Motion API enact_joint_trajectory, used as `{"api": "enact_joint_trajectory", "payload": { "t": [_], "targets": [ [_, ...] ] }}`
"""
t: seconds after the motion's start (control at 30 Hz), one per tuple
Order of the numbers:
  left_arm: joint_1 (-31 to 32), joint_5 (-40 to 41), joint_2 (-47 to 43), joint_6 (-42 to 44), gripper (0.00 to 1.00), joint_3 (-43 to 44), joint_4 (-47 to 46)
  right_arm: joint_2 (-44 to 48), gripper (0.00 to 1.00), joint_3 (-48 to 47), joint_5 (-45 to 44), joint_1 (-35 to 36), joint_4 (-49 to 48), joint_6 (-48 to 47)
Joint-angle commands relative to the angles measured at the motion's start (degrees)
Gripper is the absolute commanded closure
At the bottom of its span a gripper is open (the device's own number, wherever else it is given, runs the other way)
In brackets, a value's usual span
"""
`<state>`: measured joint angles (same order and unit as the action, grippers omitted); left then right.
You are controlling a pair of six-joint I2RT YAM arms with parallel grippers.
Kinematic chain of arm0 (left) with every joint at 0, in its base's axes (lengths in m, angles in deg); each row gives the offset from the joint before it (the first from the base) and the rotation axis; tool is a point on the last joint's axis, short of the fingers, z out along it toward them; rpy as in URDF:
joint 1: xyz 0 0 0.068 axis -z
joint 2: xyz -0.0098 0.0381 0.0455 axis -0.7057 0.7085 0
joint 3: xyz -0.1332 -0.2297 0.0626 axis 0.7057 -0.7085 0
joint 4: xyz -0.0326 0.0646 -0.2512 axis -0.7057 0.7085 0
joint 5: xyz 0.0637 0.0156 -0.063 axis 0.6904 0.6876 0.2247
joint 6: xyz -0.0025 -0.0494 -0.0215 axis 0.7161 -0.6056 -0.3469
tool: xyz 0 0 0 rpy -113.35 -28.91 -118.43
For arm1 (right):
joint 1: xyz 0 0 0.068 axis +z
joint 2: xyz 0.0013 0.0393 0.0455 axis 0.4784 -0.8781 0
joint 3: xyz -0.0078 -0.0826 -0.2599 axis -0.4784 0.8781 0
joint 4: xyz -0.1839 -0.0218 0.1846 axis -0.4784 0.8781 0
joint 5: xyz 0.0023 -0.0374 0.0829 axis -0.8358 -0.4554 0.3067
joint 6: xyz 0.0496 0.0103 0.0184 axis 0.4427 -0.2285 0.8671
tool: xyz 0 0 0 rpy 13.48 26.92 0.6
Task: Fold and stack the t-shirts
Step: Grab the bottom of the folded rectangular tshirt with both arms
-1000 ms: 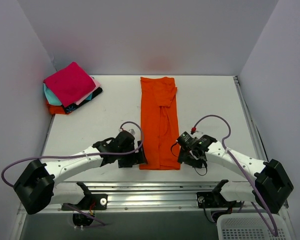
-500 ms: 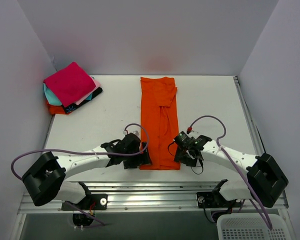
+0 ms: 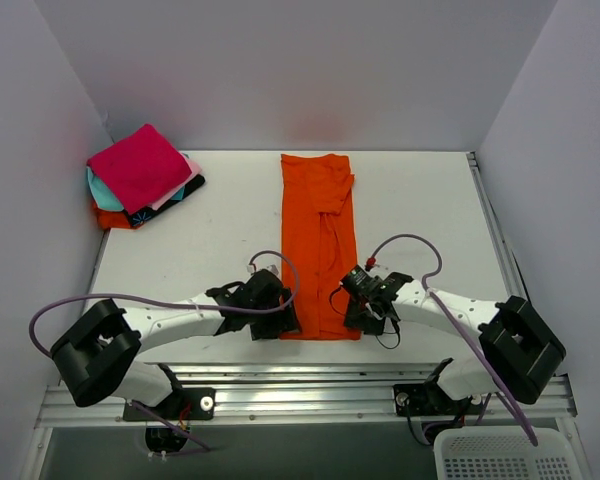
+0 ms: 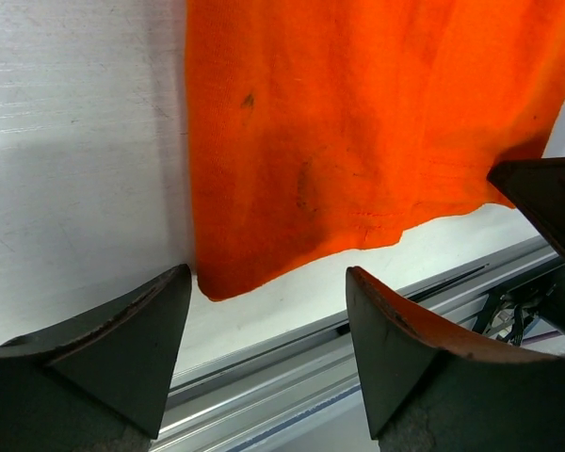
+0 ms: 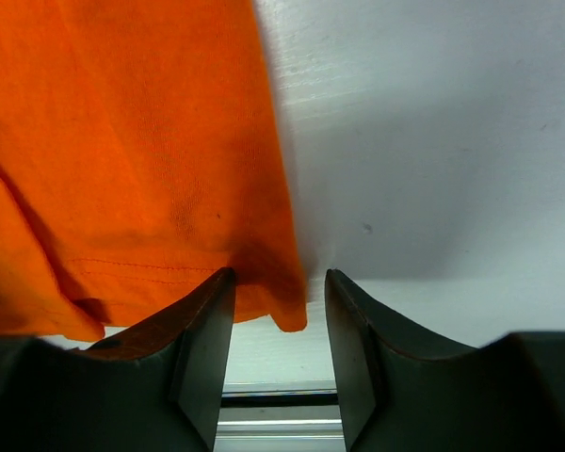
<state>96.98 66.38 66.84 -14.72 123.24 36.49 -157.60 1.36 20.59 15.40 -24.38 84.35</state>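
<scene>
T-shirt [image 3: 320, 240] seemingly not yet held by left claw [image 4: 268, 280] or right claw [image 5: 279, 280].

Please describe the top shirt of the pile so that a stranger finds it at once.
On the white table, look to the far left corner, by the wall, where a pile of folded shirts lies. Its top is the magenta shirt; teal, pink, orange and black show only as edges beneath.

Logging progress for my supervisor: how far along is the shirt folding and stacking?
Done: the folded pile sits at the far left, and the orange t-shirt is already narrowed into a long strip. In hand: the left gripper and right gripper are open at its near corners, neither closed on cloth. Left: the crosswise folds, then adding it to the pile.
</scene>
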Motion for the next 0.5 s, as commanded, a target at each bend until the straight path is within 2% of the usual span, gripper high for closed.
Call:
{"api": "enact_joint_trajectory", "payload": {
  "t": [0.0, 0.1, 0.2, 0.23, 0.3, 0.33, 0.37, 0.4, 0.47],
  "targets": [
    [0.3, 0.7, 0.7, -0.5, 0.24, -0.3, -3.0, -1.4, 0.62, 1.0, 0.1, 0.8, 0.4, 0.6],
    [0.3, 0.7, 1.1, -0.4, 0.29, -0.5, -3.3, -1.9, 0.71, 1.4, 0.5, 0.9, -0.4, 0.6],
    [0.3, 0.3, 1.7, -0.2, 0.39, -0.4, -4.0, -2.5, 0.80, 1.6, 0.9, 0.9, -1.0, 0.5],
    [0.3, 0.2, 1.9, -0.2, 0.44, -0.4, -4.2, -2.7, 0.86, 1.6, 1.0, 0.9, -1.1, 0.2],
    [0.3, -0.2, 2.5, 0.2, 0.63, -0.1, -4.5, -3.0, 0.91, 1.5, 1.0, 0.9, -1.1, 0.2],
    [0.3, -0.2, 2.9, 0.4, 0.76, 0.2, -4.3, -2.8, 0.96, 1.6, 1.0, 0.9, -0.9, 0.0],
    [0.3, -0.1, 2.9, 0.5, 0.93, 1.1, -3.3, -2.4, 0.97, 1.5, 1.0, 0.9, -0.5, -0.1],
    [0.3, 0.1, 2.9, 1.0, 0.97, 1.6, -2.6, -2.0, 0.99, 1.0, 0.8, 1.0, 0.0, -0.2],
    [0.4, 0.6, 1.8, 1.6, 0.98, 2.7, 0.6, -0.5, 1.00, -0.1, -0.1, 0.9, 3.7, -0.7]
  ]
}}
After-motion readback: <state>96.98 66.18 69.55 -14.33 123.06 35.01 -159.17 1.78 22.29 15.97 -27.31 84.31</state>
